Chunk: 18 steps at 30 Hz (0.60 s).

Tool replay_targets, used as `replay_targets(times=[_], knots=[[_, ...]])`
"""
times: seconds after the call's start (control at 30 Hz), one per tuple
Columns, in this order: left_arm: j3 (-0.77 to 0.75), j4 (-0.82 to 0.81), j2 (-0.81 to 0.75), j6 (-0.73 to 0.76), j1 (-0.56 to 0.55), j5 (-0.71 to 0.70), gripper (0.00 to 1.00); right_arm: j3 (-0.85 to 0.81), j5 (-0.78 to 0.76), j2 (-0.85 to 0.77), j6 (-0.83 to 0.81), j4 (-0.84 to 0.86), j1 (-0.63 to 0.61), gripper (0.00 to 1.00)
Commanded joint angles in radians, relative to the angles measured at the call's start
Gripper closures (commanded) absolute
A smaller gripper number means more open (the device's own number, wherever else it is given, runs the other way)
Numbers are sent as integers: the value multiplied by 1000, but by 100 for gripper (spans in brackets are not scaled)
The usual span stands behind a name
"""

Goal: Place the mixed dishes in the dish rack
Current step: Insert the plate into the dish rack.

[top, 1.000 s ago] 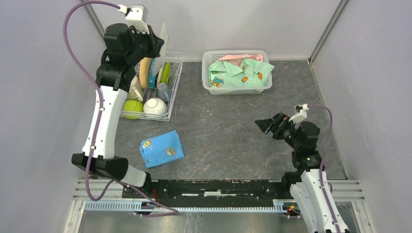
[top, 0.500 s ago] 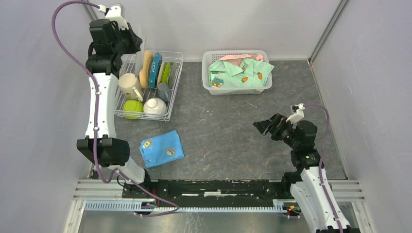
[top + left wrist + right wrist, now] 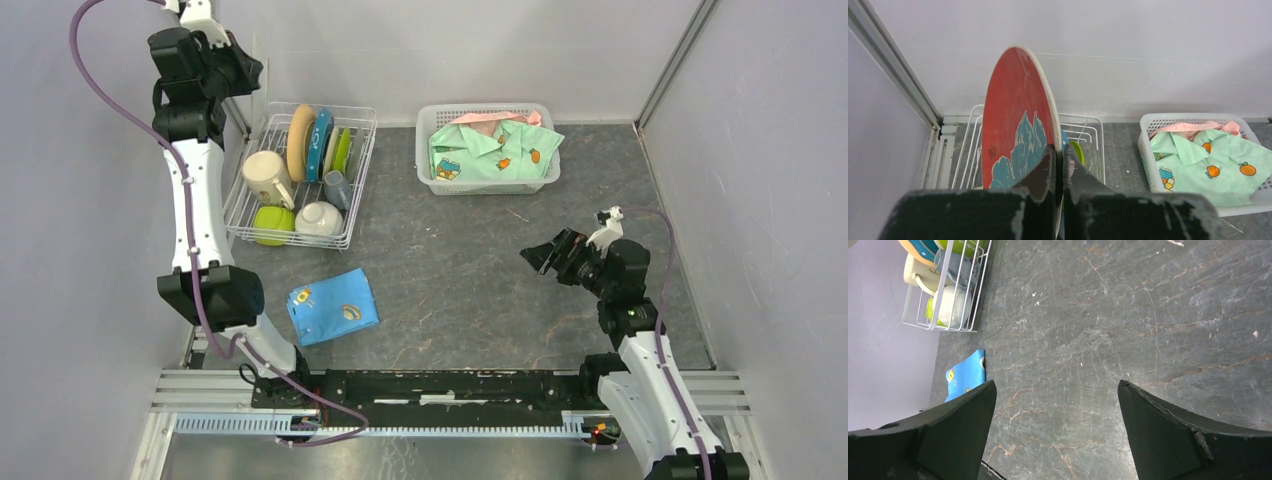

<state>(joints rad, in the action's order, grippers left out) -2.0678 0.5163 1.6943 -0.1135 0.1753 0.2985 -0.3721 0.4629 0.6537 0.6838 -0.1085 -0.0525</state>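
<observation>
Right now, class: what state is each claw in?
Left claw: closed on the red plate.
Right claw: open, holding nothing.

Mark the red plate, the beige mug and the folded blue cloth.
red plate (image 3: 1013, 110), left wrist view, middle of its red face.
beige mug (image 3: 264, 177), top external view, middle of its body.
blue cloth (image 3: 333, 306), top external view, centre of the folded top.

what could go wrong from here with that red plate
The left jaws pinch the red plate only at its rim, upright, so it may swivel or slip. The dish rack already holds standing plates and a mug; lowering it could knock them or miss a free slot.
</observation>
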Motion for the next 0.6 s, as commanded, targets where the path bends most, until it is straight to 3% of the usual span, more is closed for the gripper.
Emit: replay_targets(times=[0.0,0.57], knots=[[-107,-181,45,-21,53,118,98,-87,-24,16,-72,6,-6,2],[-128,-268,247,-50,83,250,98,-186,-69,139,-124,5,-7,2]])
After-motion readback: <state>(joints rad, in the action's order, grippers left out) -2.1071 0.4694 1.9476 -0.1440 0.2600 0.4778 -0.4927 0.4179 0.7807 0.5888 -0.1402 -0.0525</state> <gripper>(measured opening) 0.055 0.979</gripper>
